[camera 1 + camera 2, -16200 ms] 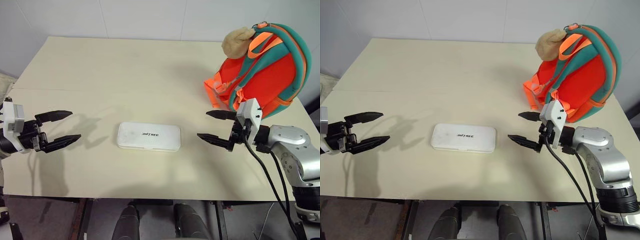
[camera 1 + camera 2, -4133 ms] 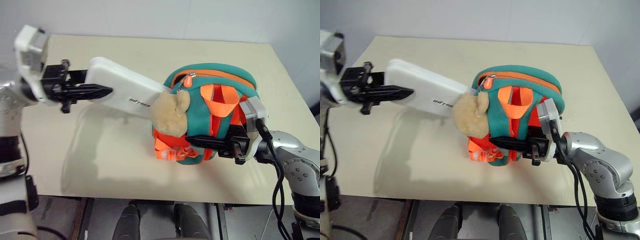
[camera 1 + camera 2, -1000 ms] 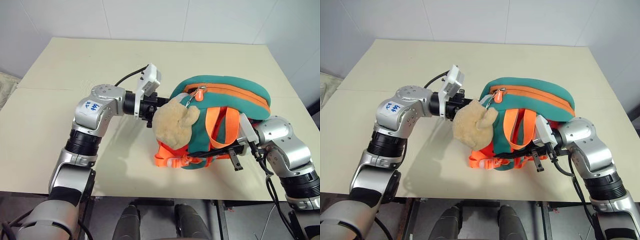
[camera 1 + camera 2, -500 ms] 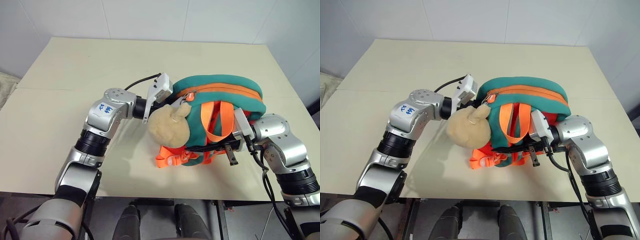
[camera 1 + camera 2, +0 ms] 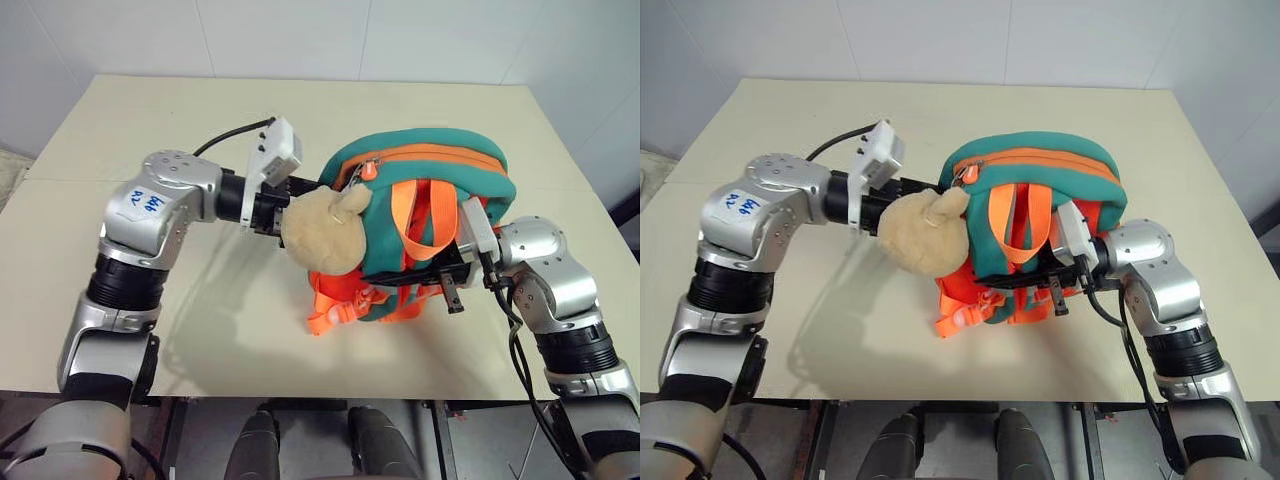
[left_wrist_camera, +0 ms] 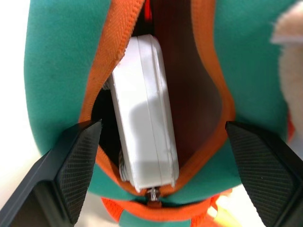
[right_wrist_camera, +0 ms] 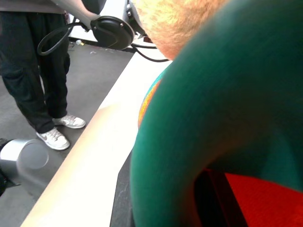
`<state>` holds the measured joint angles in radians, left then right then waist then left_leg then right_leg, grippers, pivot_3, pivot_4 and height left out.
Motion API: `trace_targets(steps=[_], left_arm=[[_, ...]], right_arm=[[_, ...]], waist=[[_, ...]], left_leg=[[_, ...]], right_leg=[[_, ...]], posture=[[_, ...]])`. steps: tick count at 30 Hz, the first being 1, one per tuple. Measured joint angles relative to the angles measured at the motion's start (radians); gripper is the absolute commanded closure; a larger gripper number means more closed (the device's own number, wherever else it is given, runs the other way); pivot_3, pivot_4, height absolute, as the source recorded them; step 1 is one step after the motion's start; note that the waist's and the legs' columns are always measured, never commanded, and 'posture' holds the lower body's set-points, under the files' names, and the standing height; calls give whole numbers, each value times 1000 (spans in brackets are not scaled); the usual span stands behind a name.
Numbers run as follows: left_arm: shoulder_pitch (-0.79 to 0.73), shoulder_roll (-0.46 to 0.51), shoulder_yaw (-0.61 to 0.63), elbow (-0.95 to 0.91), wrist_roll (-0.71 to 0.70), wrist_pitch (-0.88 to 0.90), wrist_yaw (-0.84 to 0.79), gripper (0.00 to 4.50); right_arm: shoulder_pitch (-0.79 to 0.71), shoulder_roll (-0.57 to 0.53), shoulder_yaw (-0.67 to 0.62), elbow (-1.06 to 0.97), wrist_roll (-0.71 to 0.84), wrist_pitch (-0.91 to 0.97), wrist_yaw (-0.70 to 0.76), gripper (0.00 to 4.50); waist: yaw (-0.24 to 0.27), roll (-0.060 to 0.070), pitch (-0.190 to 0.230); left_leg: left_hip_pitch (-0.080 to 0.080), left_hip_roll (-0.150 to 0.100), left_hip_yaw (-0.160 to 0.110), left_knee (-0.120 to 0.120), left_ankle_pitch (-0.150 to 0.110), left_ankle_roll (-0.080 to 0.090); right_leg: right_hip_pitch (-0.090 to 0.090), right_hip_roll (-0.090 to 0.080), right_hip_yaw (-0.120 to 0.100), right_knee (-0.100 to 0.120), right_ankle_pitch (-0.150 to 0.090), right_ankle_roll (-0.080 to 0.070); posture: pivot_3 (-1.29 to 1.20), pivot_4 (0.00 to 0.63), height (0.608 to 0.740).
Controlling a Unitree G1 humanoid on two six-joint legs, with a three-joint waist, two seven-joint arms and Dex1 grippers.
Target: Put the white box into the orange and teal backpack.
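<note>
left wrist view: white box point(image 6: 144, 113) sits inside orange and teal backpack point(image 5: 440, 185), left gripper point(image 6: 165, 170) spread wide at its mouth; right gripper point(image 5: 425, 285) clamped on backpack.

Left arm reaches in from the left, forearm roughly level, wrist bent toward centre. Left tool point(image 6: 161, 170): both black fingers point(image 6: 78, 165) spread wide, nothing between them. Right arm comes in from the right, elbow bent, forearm level. Right tool point(image 5: 420, 292): fingers closed.
</note>
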<state>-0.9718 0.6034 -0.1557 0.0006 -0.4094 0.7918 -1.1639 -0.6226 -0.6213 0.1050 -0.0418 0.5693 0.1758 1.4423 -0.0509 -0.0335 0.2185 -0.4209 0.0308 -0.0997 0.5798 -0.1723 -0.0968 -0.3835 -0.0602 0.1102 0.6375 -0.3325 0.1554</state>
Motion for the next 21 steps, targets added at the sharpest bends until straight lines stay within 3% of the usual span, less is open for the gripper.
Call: trace_targets(steps=[13, 19, 21], left_arm=[[54, 198, 157, -70, -95, 37, -29, 9], [98, 224, 212, -70, -107, 41, 12, 9], [109, 224, 246, -79, -132, 56, 34, 417]], right_arm=[[-4, 22, -4, 13, -10, -3, -13, 4500], [-4, 26, -5, 13, -11, -3, -15, 4500], [-3, 26, -6, 13, -11, -3, -16, 4500]], waist=[[-7, 0, 0], [-6, 0, 0], [-6, 0, 0]], left_leg=[[0, 0, 0, -1, 0, 0], [0, 0, 0, -1, 0, 0], [0, 0, 0, -1, 0, 0]], right_leg=[[-2, 0, 0, 2, 0, -1], [-2, 0, 0, 2, 0, -1], [-2, 0, 0, 3, -1, -1]], posture=[[0, 150, 740], [0, 150, 740], [0, 150, 740]])
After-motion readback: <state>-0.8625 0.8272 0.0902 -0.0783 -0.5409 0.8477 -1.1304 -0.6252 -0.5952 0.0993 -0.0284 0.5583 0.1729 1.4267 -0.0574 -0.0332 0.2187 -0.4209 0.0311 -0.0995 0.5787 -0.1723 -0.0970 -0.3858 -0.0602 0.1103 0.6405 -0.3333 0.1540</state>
